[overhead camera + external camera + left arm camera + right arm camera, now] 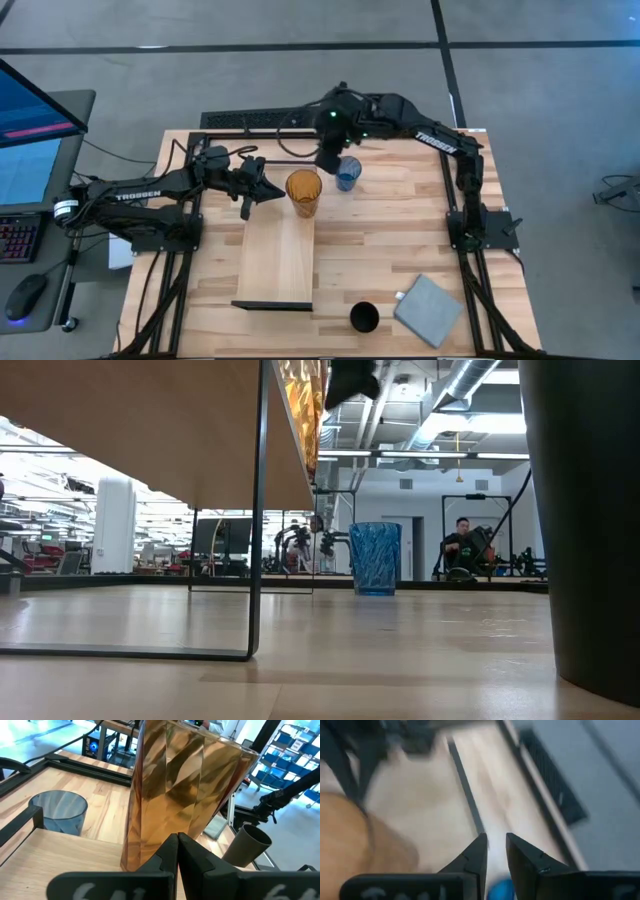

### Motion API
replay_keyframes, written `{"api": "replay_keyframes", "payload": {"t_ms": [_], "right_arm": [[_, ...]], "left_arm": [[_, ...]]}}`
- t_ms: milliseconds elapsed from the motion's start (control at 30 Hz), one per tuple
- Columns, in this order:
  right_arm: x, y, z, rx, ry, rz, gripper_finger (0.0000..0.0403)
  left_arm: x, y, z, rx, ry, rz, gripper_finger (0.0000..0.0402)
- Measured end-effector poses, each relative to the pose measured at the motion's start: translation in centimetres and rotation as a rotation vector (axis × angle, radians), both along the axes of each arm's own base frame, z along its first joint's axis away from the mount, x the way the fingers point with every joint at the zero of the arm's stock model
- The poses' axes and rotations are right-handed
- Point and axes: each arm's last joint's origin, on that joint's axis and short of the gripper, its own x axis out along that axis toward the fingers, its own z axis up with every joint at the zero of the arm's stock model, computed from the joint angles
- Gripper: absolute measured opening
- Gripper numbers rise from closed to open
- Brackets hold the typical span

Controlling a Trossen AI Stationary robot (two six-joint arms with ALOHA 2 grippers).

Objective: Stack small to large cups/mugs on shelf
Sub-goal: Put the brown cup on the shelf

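The amber cup (304,192) stands upright on the far end of the light-wood shelf (275,255); it also shows in the left wrist view (185,790). The blue cup (348,173) stands upright on the table just beyond the shelf's far right corner. The black cup (364,318) stands on the table near the front edge. My left gripper (270,192) is shut and level, just left of the amber cup's lower wall (150,850). My right gripper (328,157) hovers above and left of the blue cup, its fingers (475,852) a narrow gap apart and empty. My left gripper's shut fingertips (172,847) point level from the table's left at the amber cup's lower wall. I cannot tell whether they touch it.
A flat grey square pad (430,308) lies at the table's front right, next to the black cup. The shelf's dark end frame (260,510) stands on the table. A monitor and keyboard sit off the table's left side. A person sits far off in the room (462,545).
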Motion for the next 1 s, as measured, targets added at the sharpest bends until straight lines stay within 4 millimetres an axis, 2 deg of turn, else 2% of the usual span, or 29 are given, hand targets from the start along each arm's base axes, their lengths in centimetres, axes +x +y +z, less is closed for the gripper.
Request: {"api": "replay_keyframes", "payload": {"t_ms": [133,300,533,1000], "right_arm": [[-1.4,0.6,-1.1,0.108,0.175,-0.008,0.0093],[-1.5,2.6,-1.9,0.209,0.261,0.080,0.0093],[-0.7,4.6,-1.6,0.219,0.213,0.152,0.0093],[0.1,5.8,-1.3,0.257,0.130,0.217,0.0093]], "left_arm": [[0.0,0.0,0.0,0.000,0.000,0.000,0.0000],[0.0,0.0,0.0,0.000,0.000,0.000,0.0000],[0.0,0.0,-0.1,-0.006,0.012,-0.004,0.0000],[-0.1,-0.1,-0.3,-0.011,0.034,-0.010,0.0000]]}}
